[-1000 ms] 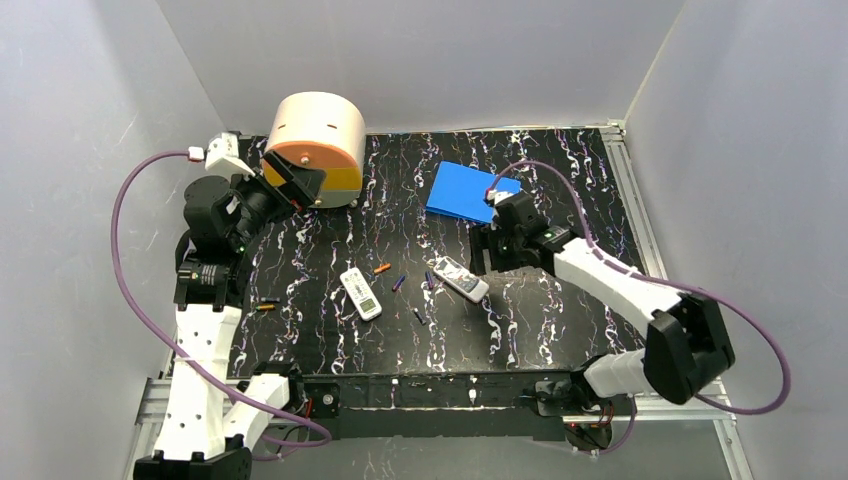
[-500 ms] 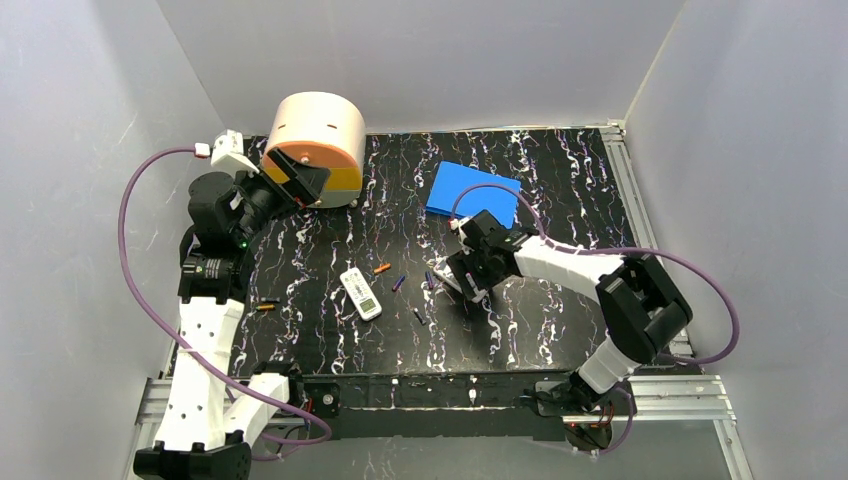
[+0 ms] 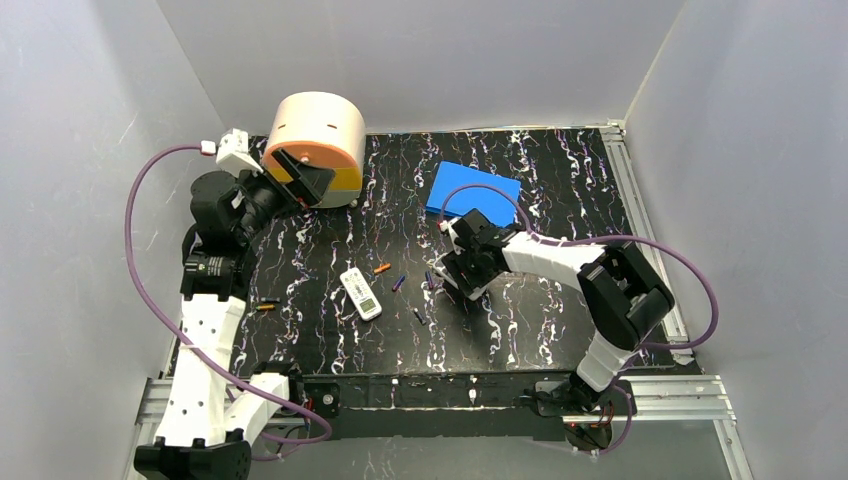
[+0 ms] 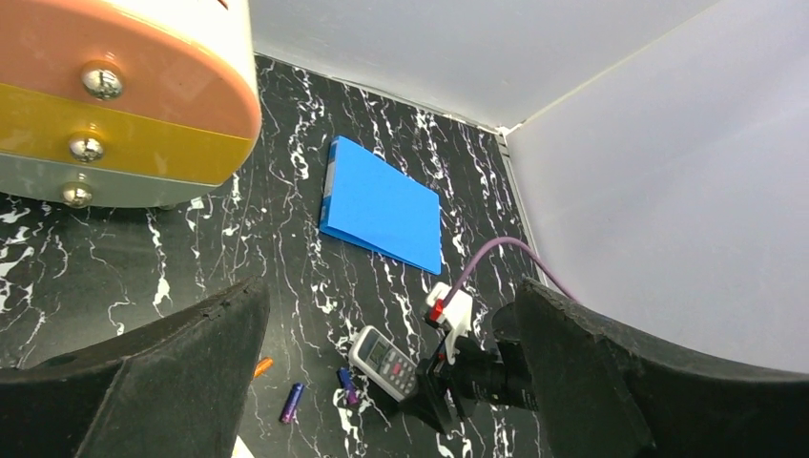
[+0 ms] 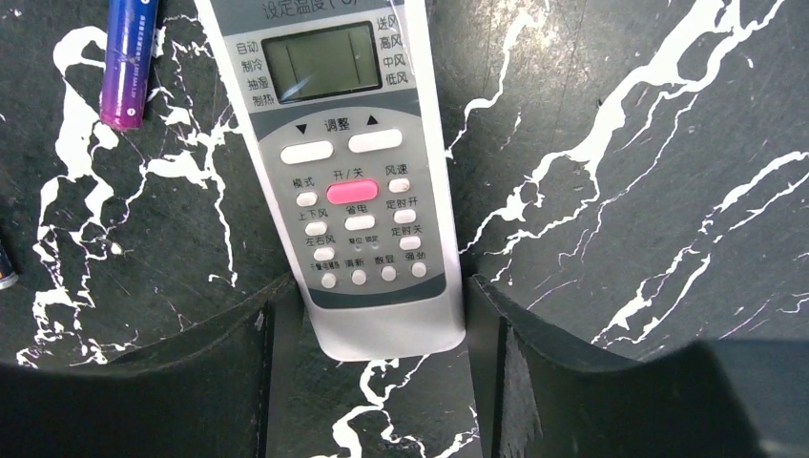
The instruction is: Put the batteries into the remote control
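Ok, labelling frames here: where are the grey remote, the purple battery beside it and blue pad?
grey remote [image 5: 345, 192]: right wrist view, pink button.
purple battery [image 5: 129, 62]: right wrist view, mid-body.
blue pad [image 4: 382, 205]: left wrist view, top face centre.

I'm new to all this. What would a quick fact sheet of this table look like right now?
left gripper: open, empty, near the round orange-and-cream container
right gripper: straddling the grey remote's button end; grip unclear
white remote: lying alone, left of the grey one
batteries: loose on the table; a purple one beside the grey remote, an orange one by the white remote
blue pad: flat at the back
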You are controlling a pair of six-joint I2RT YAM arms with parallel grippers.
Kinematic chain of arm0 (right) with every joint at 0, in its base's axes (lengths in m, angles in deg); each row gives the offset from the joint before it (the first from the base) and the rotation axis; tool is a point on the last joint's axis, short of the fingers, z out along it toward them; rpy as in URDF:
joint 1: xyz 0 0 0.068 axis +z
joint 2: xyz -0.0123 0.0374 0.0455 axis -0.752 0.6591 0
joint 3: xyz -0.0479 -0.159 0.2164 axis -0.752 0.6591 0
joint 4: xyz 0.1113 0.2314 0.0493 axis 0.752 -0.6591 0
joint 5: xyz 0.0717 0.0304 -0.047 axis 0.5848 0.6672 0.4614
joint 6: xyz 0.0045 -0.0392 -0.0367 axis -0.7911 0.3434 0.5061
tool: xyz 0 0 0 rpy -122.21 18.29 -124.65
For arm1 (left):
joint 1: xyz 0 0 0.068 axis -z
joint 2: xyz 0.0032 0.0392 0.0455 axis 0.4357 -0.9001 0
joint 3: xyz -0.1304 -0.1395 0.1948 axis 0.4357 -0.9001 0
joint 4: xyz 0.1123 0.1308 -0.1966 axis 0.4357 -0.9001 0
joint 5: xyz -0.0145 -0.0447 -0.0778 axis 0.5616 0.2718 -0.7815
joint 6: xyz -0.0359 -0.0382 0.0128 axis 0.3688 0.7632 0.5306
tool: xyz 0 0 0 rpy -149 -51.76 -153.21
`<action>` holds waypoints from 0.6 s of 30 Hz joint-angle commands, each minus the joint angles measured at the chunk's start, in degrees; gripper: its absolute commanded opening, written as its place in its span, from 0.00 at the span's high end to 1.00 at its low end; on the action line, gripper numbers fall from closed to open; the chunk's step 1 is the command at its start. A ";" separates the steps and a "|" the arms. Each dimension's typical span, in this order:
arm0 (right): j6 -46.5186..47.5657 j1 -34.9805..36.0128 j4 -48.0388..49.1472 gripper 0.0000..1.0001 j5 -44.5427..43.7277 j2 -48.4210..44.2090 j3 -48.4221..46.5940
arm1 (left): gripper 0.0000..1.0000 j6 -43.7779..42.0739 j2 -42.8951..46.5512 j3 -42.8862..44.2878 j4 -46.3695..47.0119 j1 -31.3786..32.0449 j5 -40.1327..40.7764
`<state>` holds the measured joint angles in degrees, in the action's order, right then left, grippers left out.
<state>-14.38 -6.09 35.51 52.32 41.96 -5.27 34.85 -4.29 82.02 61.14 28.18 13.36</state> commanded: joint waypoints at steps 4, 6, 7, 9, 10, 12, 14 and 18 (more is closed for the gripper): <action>-2.00 0.79 3.93 0.64 -3.69 -2.64 0.53 | 0.02 1.72 -0.79 -2.40 6.71 0.37 -9.27; -4.20 -0.01 5.51 0.67 0.57 -5.05 0.61 | 0.02 3.47 -1.97 -2.60 8.14 1.24 -10.19; -6.66 -0.64 6.92 0.67 4.81 -6.23 0.69 | 0.02 4.26 -2.52 -2.76 8.56 1.89 -10.56; -10.50 -1.84 10.67 0.68 10.65 -8.60 0.87 | 0.02 4.52 -3.38 -3.43 8.85 3.31 -11.26; -12.48 -2.70 12.52 0.68 12.82 -9.37 1.12 | 0.02 4.64 -3.68 -3.87 8.85 4.08 -11.45; -16.83 -5.71 16.39 0.68 18.96 -10.40 1.63 | 0.02 5.32 -4.19 -4.88 8.91 6.15 -12.18; -21.01 -8.20 20.52 0.68 23.98 -11.00 2.03 | 0.02 5.55 -5.03 -5.70 8.95 8.28 -13.00; -29.09 -11.01 26.87 0.70 30.70 -10.29 2.82 | 0.02 8.81 -6.63 -8.82 10.24 11.92 -11.69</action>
<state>-32.87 -15.01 51.95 72.27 32.04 -3.76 40.51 -10.17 75.75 69.58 37.42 2.87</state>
